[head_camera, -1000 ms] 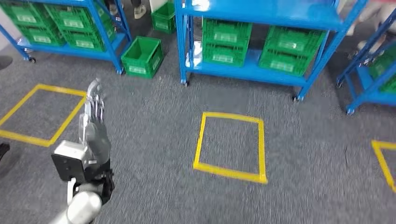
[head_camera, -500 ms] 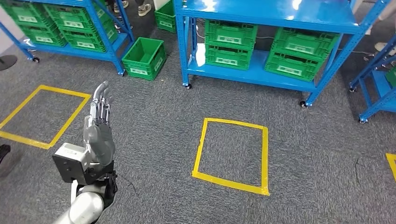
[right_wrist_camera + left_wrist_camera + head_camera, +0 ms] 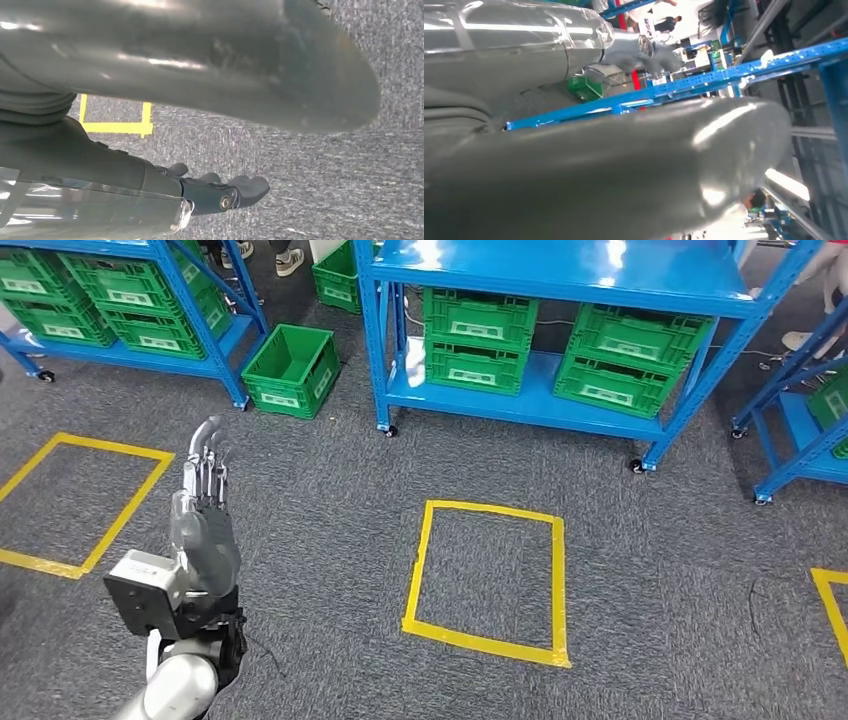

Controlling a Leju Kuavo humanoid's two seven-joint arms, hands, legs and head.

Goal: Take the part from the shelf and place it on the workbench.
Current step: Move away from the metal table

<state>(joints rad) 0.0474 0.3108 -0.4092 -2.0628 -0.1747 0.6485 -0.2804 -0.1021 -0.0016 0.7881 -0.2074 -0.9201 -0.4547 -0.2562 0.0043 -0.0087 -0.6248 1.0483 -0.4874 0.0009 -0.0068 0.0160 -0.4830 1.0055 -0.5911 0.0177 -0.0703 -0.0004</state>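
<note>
Approaching the shelf (image 3: 560, 270): left hand (image 3: 200, 505) raised, fingers extended, holding nothing; right hand (image 3: 220, 192) hangs empty. Next, close in and locate the part.

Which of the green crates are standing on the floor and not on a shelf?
The open green crate beside the left blue rack and a second crate further back stand on the grey floor; the others sit on shelves.

Speckled dark grey carpet floor (image 3: 320, 510) marked with yellow tape squares (image 3: 487, 570). Bright blue metal shelf (image 3: 560, 280) holding green slatted crates (image 3: 475, 340) with pale labels. Two green crates sit on the floor. Silver-grey left hand (image 3: 203, 505); dark grey right hand (image 3: 220, 192) with black fingers.
</note>
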